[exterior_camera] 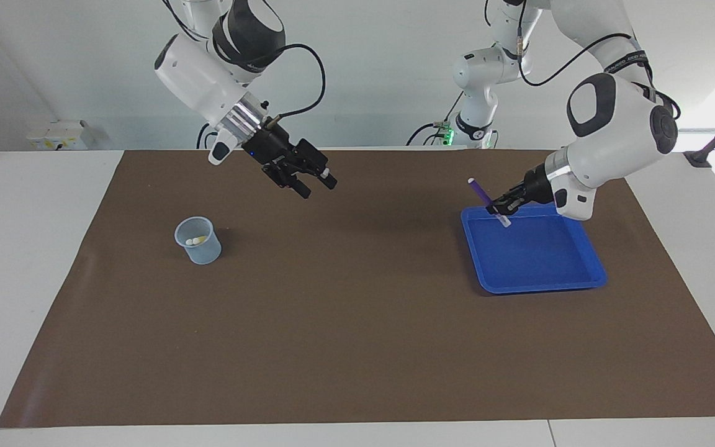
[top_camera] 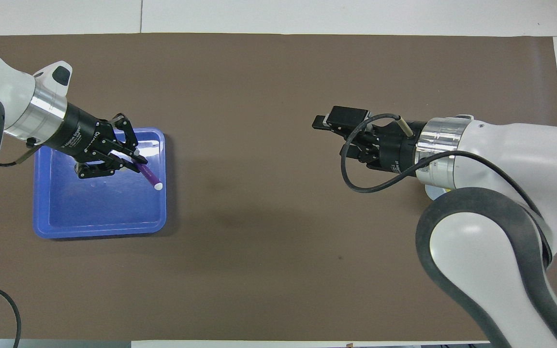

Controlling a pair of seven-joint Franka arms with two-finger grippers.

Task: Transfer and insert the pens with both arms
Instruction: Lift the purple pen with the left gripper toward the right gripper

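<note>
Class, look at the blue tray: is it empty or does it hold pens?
Empty: the blue tray shows a bare floor, and the purple pen is held above it.

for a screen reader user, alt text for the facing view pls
The left gripper holds a purple pen tilted over a blue tray; the open right gripper hangs over the brown mat, near a cup.

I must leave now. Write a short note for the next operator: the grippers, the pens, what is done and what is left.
Left gripper: shut on the purple pen, raised over the blue tray.
Right gripper: open, empty, waiting above the mat near the cup.
Done: two pens stand in the cup, only their pale ends showing.
Left: pass the purple pen to the right gripper and insert it in the cup.
</note>
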